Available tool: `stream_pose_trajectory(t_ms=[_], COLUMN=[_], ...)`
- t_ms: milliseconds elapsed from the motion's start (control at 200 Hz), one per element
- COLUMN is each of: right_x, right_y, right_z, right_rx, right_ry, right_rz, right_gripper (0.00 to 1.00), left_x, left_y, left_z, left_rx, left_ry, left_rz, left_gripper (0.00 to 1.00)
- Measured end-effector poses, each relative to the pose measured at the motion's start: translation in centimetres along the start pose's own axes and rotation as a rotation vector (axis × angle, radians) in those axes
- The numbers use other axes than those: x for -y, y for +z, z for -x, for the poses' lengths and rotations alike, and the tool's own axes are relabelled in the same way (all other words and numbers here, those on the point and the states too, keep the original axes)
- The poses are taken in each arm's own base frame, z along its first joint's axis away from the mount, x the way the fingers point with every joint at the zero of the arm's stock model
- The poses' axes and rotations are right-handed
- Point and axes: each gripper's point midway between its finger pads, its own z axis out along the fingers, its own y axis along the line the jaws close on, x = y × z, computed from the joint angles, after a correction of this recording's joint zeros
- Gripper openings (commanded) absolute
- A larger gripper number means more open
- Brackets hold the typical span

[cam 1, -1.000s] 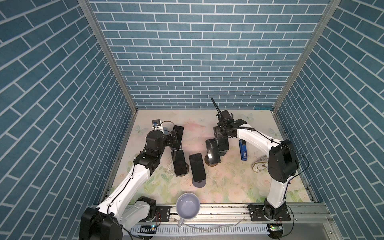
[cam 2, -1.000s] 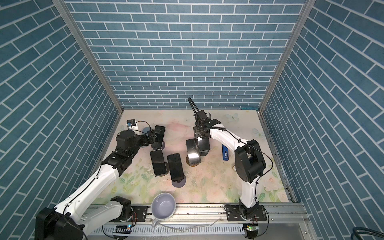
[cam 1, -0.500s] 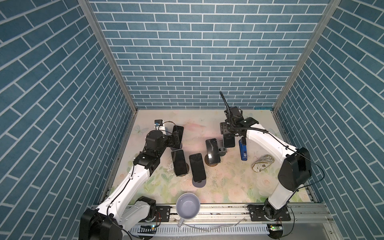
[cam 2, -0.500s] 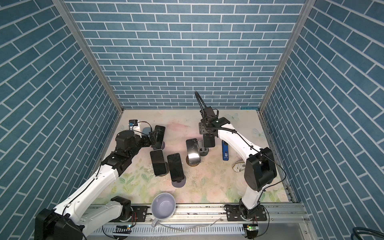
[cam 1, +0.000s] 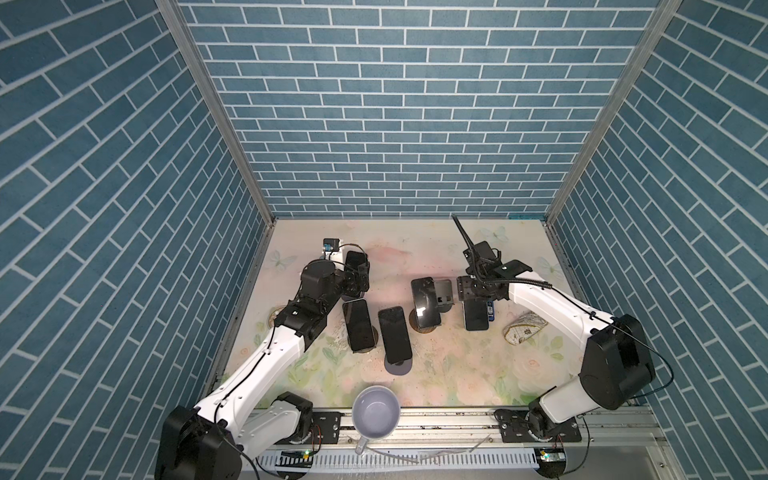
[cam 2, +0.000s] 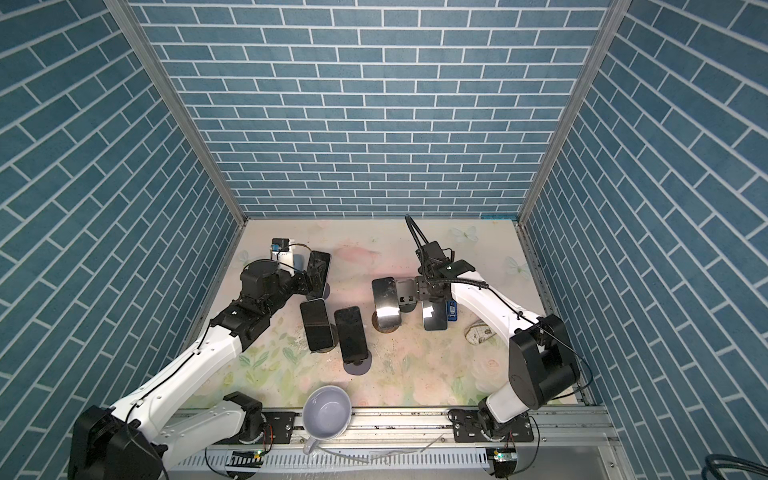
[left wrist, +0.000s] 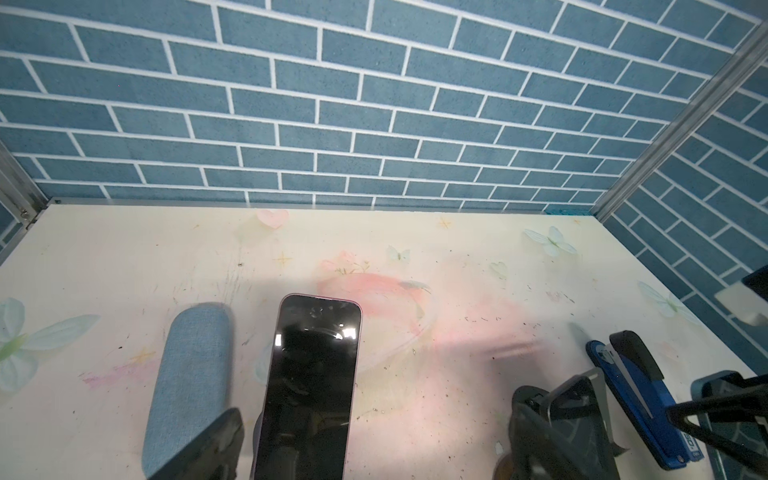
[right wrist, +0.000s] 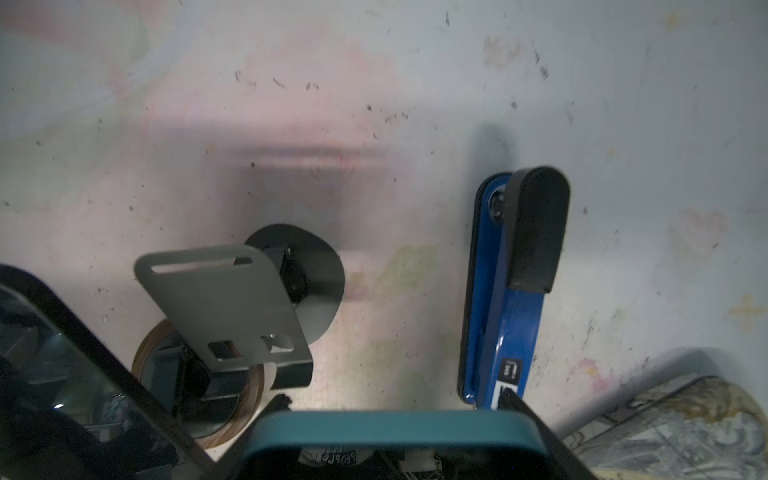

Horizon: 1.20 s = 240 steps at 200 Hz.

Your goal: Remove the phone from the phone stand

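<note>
My right gripper [cam 1: 476, 296] is shut on a phone [cam 1: 475, 315] in a teal case, holding it by its long edges to the right of the empty grey phone stand [cam 1: 444, 291]. In the right wrist view the phone's teal edge [right wrist: 395, 428] spans the jaws, and the bare stand plate [right wrist: 224, 303] stands apart from it. My left gripper [cam 1: 360, 274] is open at the back left around a dark phone [left wrist: 316, 374] propped on its own stand. That phone sits nearer one finger [left wrist: 208, 444] than the other.
Three more dark phones lean on stands mid-table [cam 1: 424, 303], [cam 1: 395, 332], [cam 1: 357, 324]. A blue object [right wrist: 498, 291] lies right beside the held phone, a patterned case [cam 1: 524, 328] further right. A grey pouch [left wrist: 187, 374] lies by the left gripper. A mug [cam 1: 376, 415] sits at the front edge.
The right gripper has carried the teal-cased phone off the grey stand, to the right and toward the front. The stand plate now shows bare. The left arm has hardly moved.
</note>
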Motion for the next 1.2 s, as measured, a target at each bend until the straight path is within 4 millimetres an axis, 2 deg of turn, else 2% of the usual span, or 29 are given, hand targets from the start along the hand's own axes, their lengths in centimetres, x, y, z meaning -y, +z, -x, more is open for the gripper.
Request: stream_pose_trajectory(t_ms=[160,280,675,1200], right_x=[-0.4,-0.9,-0.8,0.2], right_y=[1.5,2.1,5.1,6.3], right_z=[-3.1,-4.5,-5.8,-6.2], right_rx=[-0.073,-0.103,-0.152,-0.164], right_ry=[0.034,0.042,0.051,0.038], right_rz=[0.035,0.051,0.015,-0.050], right_gripper=[0.27,0.27,0.27,0.30], left_x=[1.2,1.6,2.0,2.0], left_y=[0.0,0.2,0.5,0.5], left_z=[0.3,0.6,0.6,0.8], left_rx=[0.007,0.018,0.024,0.032], left_ry=[0.035,0.046,0.065,0.079], left_rz=[-0.025,-0.032,-0.039,-0.033], left_gripper=[1.00,1.00,1.00,1.00])
